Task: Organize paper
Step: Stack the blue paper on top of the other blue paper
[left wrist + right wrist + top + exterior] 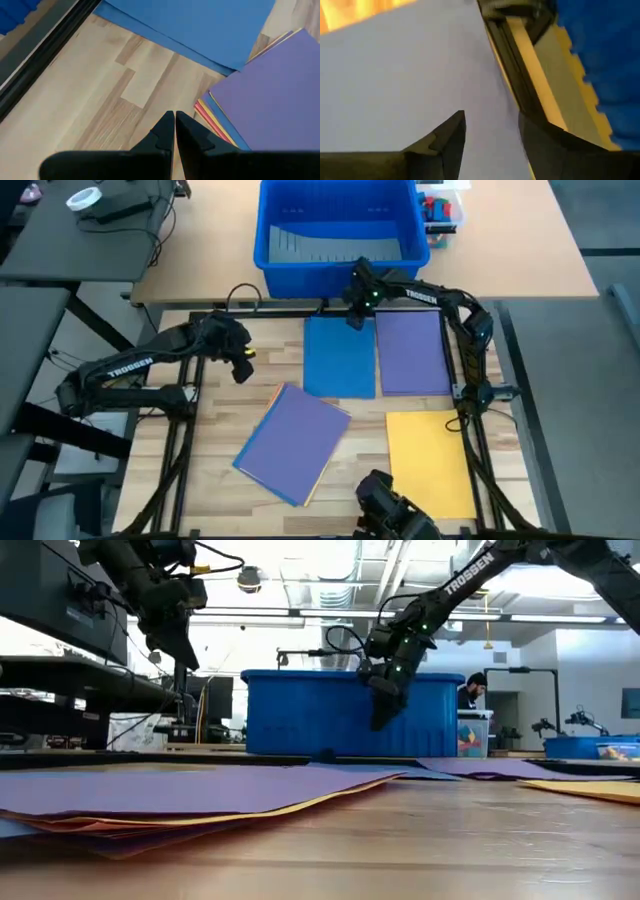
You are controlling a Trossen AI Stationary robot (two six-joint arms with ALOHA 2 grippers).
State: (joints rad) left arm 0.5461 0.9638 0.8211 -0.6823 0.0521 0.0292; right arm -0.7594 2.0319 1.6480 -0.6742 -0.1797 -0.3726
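Four lots of paper lie flat on the wooden table. A blue sheet (340,358) and a purple sheet (412,352) lie side by side at the far middle. A yellow sheet (430,460) lies near right. A skewed stack (293,442) topped by a purple sheet, with orange, yellow and red edges (212,117) showing, lies near the middle. My right gripper (355,315) (490,125) hangs open above the blue sheet's far right corner, clear of the table (385,710). My left gripper (240,365) (174,125) is shut and raised over bare wood left of the stack.
A big blue bin (340,225) stands just beyond the table's far edge, behind a dark frame rail (45,55). A dark device (395,510) sits at the near edge. Bare wood lies on the table's left side. A person (478,690) is far off in the room.
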